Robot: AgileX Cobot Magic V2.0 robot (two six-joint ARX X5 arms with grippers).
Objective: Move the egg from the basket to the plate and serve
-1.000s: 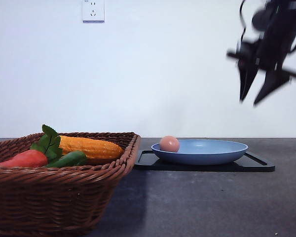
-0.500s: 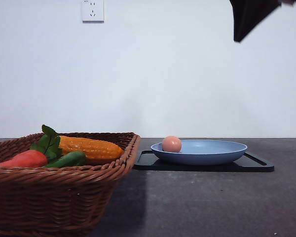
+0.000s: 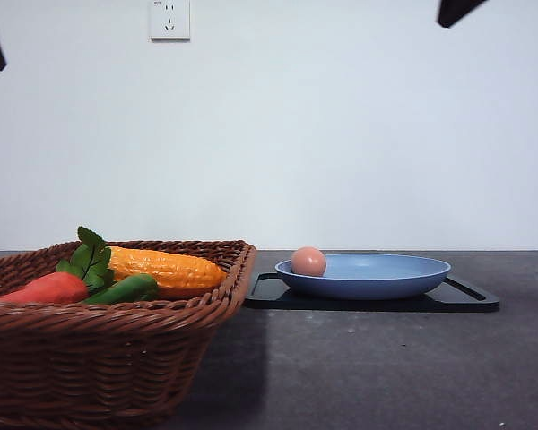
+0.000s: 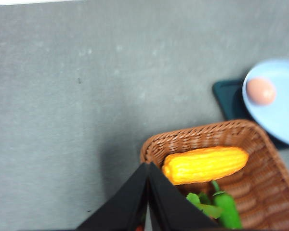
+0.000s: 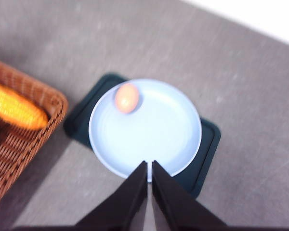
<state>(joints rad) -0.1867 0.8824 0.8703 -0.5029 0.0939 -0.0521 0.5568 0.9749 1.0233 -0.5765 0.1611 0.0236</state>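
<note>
I see the egg [image 5: 126, 97] on the plate [image 5: 154, 144] beneath my right tool [image 5: 149, 166], fingers together, empty.

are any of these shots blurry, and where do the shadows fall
Front view: sharp, with a dark shadow on the table beside the basket. Left wrist view: soft, the egg and plate smeared, a faint shadow left of the basket rim. Right wrist view: blurred, the corn most, with a shadow between basket and tray.
</note>
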